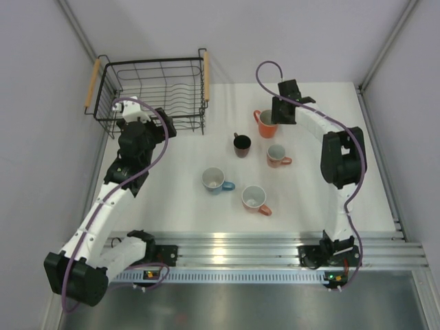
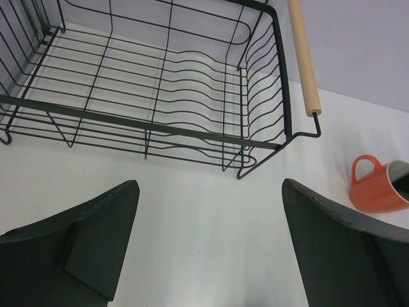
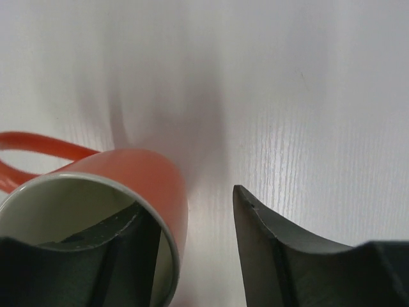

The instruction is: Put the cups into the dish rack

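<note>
The orange cup (image 1: pixel 266 122) stands upright at the back right of the table. My right gripper (image 1: pixel 278 113) is down over it, straddling its wall. In the right wrist view one finger sits inside the orange cup (image 3: pixel 147 176) and the other outside, with a gap still showing between the outer finger and the wall; the right gripper (image 3: pixel 188 201) is closing. The dark cup (image 1: pixel 241 144), two salmon cups (image 1: pixel 276 155) (image 1: pixel 255 199) and the blue cup (image 1: pixel 216 180) stand mid-table. My left gripper (image 2: pixel 211 192) hangs wide open and empty just in front of the dish rack (image 2: pixel 160 121).
The black wire dish rack (image 1: pixel 155 89) with wooden handles sits at the back left corner, against the side wall. The orange cup (image 2: pixel 377 188) shows at the right edge of the left wrist view. Grey walls close in on both sides.
</note>
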